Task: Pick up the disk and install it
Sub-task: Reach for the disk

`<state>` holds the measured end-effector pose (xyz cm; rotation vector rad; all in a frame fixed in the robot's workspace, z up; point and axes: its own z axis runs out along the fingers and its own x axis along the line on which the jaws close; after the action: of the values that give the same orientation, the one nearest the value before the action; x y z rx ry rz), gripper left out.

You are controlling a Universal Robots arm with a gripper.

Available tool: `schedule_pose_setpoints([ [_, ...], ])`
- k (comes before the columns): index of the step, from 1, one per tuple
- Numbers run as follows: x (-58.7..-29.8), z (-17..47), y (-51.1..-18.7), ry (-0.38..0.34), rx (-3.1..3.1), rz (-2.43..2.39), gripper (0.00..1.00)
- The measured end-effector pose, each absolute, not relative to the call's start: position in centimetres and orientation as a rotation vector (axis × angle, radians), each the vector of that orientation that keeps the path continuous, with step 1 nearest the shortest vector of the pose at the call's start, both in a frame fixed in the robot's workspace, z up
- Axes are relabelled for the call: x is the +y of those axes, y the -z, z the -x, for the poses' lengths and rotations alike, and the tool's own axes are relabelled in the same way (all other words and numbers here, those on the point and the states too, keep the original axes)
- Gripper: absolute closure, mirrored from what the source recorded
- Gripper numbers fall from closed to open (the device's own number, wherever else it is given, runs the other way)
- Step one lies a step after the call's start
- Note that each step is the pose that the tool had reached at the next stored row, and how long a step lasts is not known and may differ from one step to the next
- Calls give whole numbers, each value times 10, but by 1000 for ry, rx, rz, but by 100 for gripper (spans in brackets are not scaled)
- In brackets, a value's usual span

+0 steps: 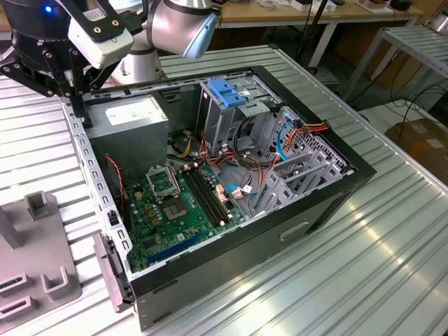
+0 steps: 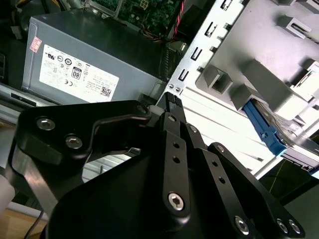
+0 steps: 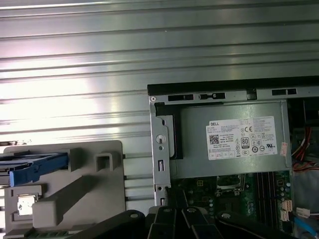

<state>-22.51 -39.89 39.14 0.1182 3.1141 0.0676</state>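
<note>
The disk (image 3: 36,167) is not in the claw (image 2: 172,103); it sits in a grey holder (image 3: 89,199) on the ribbed tabletop (image 3: 75,59), outside the open computer case (image 1: 308,210) and just beside its metal rim (image 3: 160,144); what shows of it is mainly its blue plastic frame, tucked among the holder's raised blocks. In the second wrist view the claw hangs above the gap between case and holder, close to the grey power-supply box (image 3: 234,139) with its white sticker; it is closed, and nothing is in its hold.

Several things could go wrong from here. The blue frame is plastic and likely smooth, so a grip on the frame alone may slip or flex; the holder's blocks stand close around the disk, so a lift that is not straight could wedge it or drag the holder along. The case rim stands near the claw, and a low sideways pass could strike that thin sheet metal. Inside the case, the tall drive cage (image 1: 224,105) with its blue handle has loose coloured cables (image 1: 308,128) hanging just beside it; a disk brought in crooked could snag these or jam.
</note>
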Motion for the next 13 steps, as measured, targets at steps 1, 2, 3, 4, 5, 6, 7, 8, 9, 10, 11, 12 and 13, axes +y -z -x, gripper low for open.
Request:
schedule_pose_setpoints([
  [1,-399,226,-391,-68,3114,-118,90],
  [2,-399,228,-391,-68,3114,-118,90],
  [3,-399,230,-391,-68,3114,-118,90],
  [4,-399,232,-391,-68,3114,-118,90],
  [5,-399,233,-391,-68,3114,-118,90],
  [6,-399,234,-391,-68,3115,-118,90],
  [7,-399,235,-391,-68,3115,-118,90],
  [8,-399,236,-391,-68,3115,-118,90],
  [9,-399,238,-391,-68,3115,-118,90],
  [10,-399,239,-391,-68,3115,-118,90],
  [11,-399,240,-391,-68,3115,-118,90],
  [12,-399,243,-391,-68,3115,-118,90],
  [13,-399,244,-391,-68,3115,-118,90],
])
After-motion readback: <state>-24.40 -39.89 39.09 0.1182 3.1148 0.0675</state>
